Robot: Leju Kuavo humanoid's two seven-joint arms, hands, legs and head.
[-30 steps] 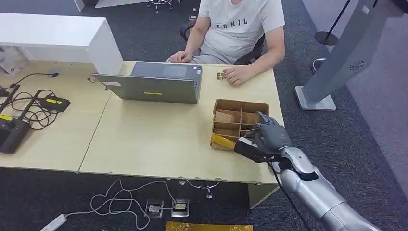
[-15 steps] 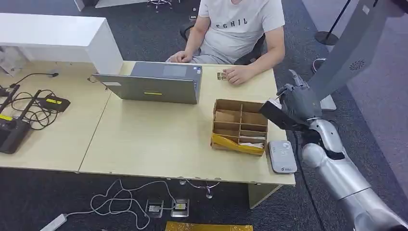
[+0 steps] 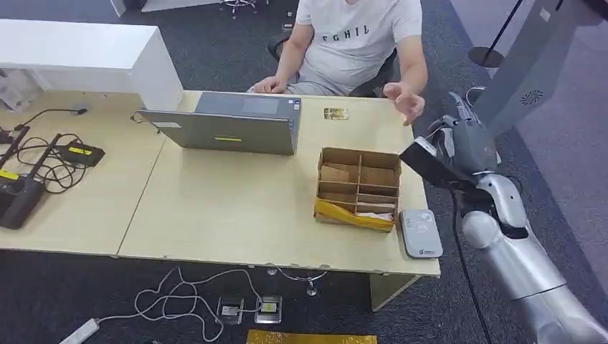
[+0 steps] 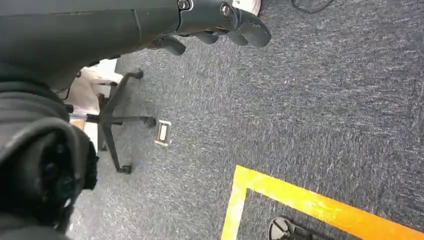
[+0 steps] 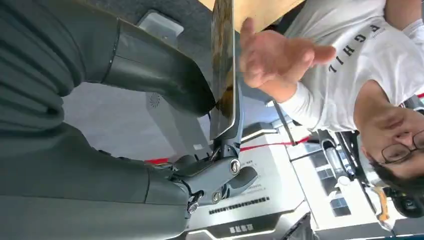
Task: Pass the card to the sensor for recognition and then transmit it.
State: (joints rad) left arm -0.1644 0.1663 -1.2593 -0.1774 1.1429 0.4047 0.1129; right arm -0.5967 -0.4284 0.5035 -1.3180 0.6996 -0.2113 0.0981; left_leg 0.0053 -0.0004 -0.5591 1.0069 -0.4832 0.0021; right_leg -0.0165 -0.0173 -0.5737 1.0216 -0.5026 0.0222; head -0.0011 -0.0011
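On the table (image 3: 215, 208) there is 1 laptop (image 3: 226, 125), 1 cardboard divider box (image 3: 357, 188), 1 grey card sensor (image 3: 420, 232) and 1 small gold card (image 3: 335, 113), while 1 more card (image 5: 223, 65) sits pinched in the right hand (image 3: 466, 147). 2 robot hands show, counting the left hand (image 4: 220, 22) over the carpet, and 1 person (image 3: 358, 39) sits at the far edge with 1 open palm (image 3: 405, 100) raised. At the left end lie 2 black devices, 1 small (image 3: 82, 153) and 1 larger (image 3: 18, 195).
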